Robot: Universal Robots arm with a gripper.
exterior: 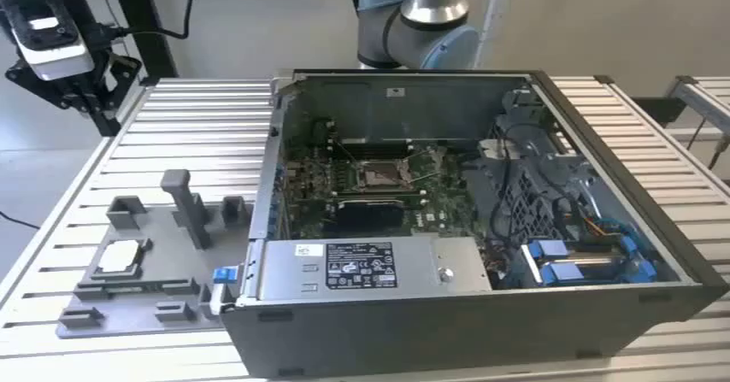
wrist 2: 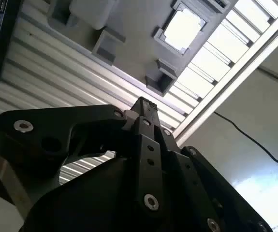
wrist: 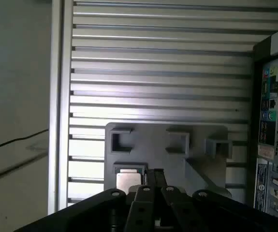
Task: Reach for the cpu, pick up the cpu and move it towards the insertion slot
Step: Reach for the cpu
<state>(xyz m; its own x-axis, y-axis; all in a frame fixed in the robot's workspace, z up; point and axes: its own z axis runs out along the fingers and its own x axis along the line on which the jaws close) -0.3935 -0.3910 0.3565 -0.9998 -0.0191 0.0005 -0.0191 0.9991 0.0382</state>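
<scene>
The cpu (exterior: 120,258) lay flat in a pocket near the grey tray's (exterior: 149,292) edge on the exterior view's left, on the ribbed table (exterior: 194,134) beside the computer case (exterior: 456,331). The gripper (wrist 2: 143,102) hung above the tray, fingers closed together and empty. The insertion slot (exterior: 377,174) sat inside the case.

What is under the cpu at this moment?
The cpu lies in a square pocket of the grey plastic tray, which rests on the slatted metal table. The pocket floor beneath the chip is covered, so it cannot be seen.
</scene>
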